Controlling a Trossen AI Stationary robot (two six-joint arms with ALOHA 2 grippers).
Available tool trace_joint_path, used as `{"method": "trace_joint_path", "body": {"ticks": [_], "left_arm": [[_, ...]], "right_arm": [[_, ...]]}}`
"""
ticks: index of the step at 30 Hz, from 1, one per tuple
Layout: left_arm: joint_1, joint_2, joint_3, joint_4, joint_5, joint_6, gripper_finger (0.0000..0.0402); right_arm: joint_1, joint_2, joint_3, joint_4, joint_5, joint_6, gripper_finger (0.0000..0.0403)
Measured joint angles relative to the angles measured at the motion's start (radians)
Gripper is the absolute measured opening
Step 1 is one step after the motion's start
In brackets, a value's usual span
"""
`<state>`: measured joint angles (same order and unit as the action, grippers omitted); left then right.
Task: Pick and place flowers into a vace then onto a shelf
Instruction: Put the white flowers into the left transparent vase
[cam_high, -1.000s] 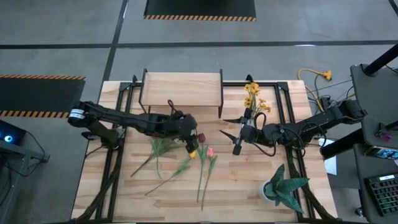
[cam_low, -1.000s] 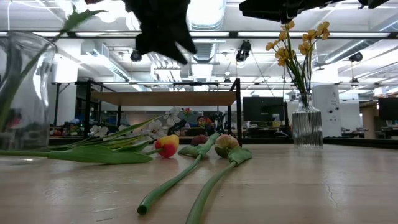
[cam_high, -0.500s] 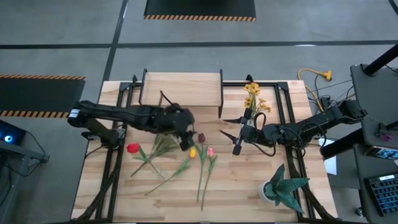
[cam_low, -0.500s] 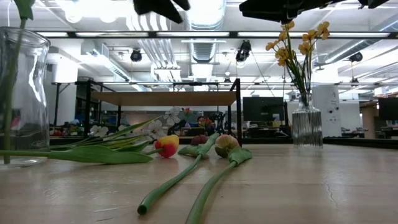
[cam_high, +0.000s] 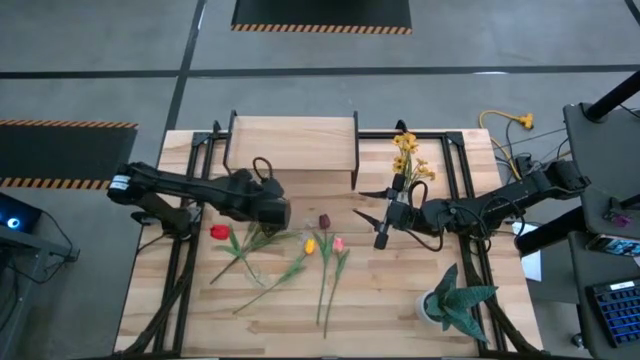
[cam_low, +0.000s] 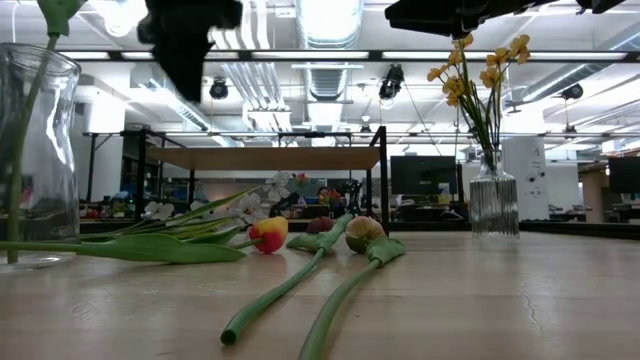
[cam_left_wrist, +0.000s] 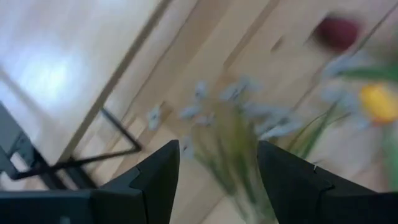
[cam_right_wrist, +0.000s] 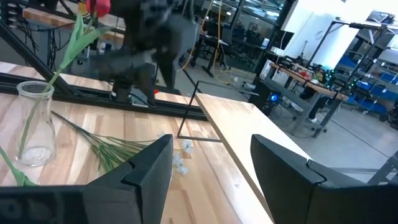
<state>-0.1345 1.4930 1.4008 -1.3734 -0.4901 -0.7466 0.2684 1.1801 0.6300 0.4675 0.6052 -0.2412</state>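
Left claw (cam_high: 272, 212) retreated, red tulip (cam_high: 217, 233) beside, vased

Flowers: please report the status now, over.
Left gripper open, empty, near the pale spray. Right gripper open, waiting mid-table. Red tulip in vase; three tulips lie loose. Nothing blocks.

Green spiky potted plant (cam_high: 452, 298) near the table's (cam_high: 400, 300) corner
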Motion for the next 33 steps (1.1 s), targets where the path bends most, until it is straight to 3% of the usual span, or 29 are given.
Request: {"method": "trace_joint_path", "body": {"ticks": [7, 16, 33], "left_arm": [[0.024, -0.018, -0.181, 0.023, 0.076, -0.055, 0.0198], [0.025, -0.023, -0.385, 0.243, 0.183, -0.060, 0.0198], [0.032, -0.024, -0.600, 0.510, 0.389, -0.060, 0.0198]], "right_arm": [[0.000, 0.000, 0.000, 0.000, 0.000, 0.005, 0.0207], [0.000, 0.000, 0.000, 0.001, 0.000, 0.006, 0.0207], [0.000, 0.000, 0.000, 0.001, 0.000, 0.006, 0.0207]]}}
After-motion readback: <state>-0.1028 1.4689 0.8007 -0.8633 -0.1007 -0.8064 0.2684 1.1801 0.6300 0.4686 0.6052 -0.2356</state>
